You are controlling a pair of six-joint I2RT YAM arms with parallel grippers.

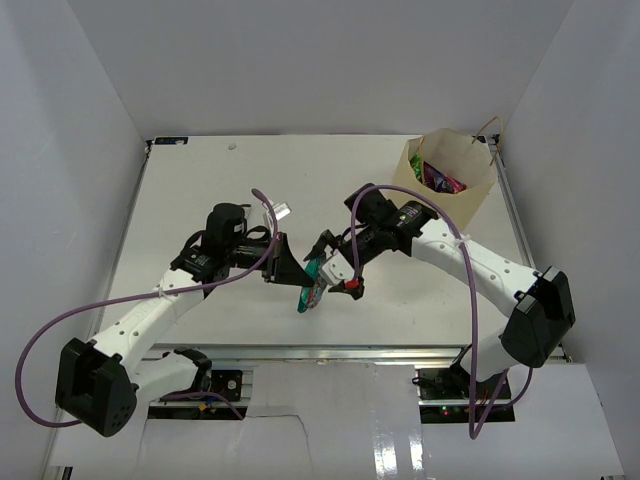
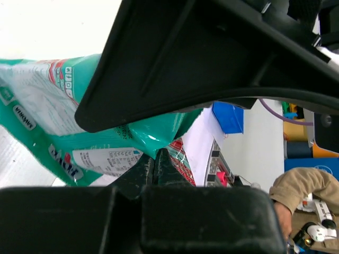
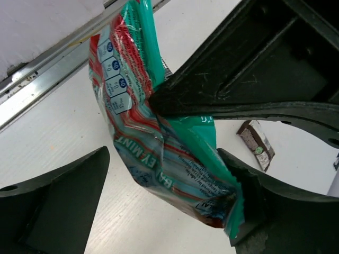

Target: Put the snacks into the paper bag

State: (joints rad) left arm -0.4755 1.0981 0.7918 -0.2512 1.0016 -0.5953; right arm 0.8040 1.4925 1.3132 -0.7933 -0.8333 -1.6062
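Top external: white table (image 1: 200,180), white walls (image 1: 300,60); left hand (image 1: 298,272) pinches teal packet (image 1: 311,295).

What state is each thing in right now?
Teal packet: held in the air by left gripper.
Left gripper: shut on teal packet.
Right gripper: open, fingers either side of the packet.
Bag: upright, mouth open, packets inside.
Dark packet: lying flat on table.
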